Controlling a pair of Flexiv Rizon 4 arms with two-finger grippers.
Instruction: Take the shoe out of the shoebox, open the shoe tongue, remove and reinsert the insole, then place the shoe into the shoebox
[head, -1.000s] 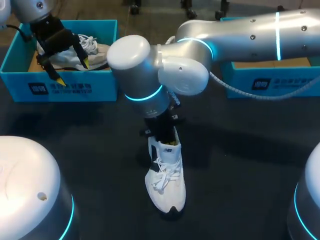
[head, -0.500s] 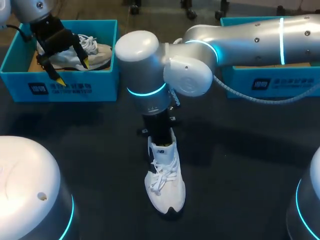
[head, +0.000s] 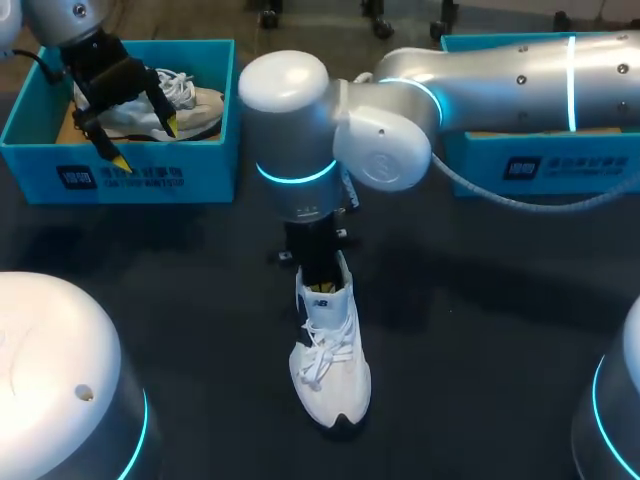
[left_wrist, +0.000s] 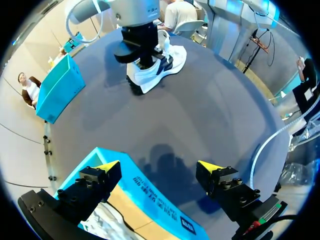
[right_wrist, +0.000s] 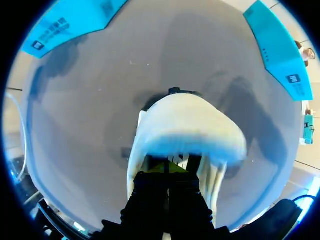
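Right arm's wrist has slid a bit to the right since a second ago, and the shoe has barely budged. My right claw (right_wrist: 167, 172) is dipped into the opening of the white shoe (head: 330, 370), which sits on the table (head: 480, 330) right under it. That claw's closed. My left claw (head: 146, 142) hangs spread wide, gripping nothing, over the blue shoebox (head: 120, 175) with another shoe (head: 190, 100) beneath it.

Little is sharp enough to read. The left shoebox (head: 150, 180), at the far left corner of the table (head: 480, 330), carries a dark logo block and a line of print on its front wall — the right shoebox (head: 560, 170) likewise. The tongue (head: 322, 300) of the white shoe (head: 332, 375) bears a small dark NB logo.
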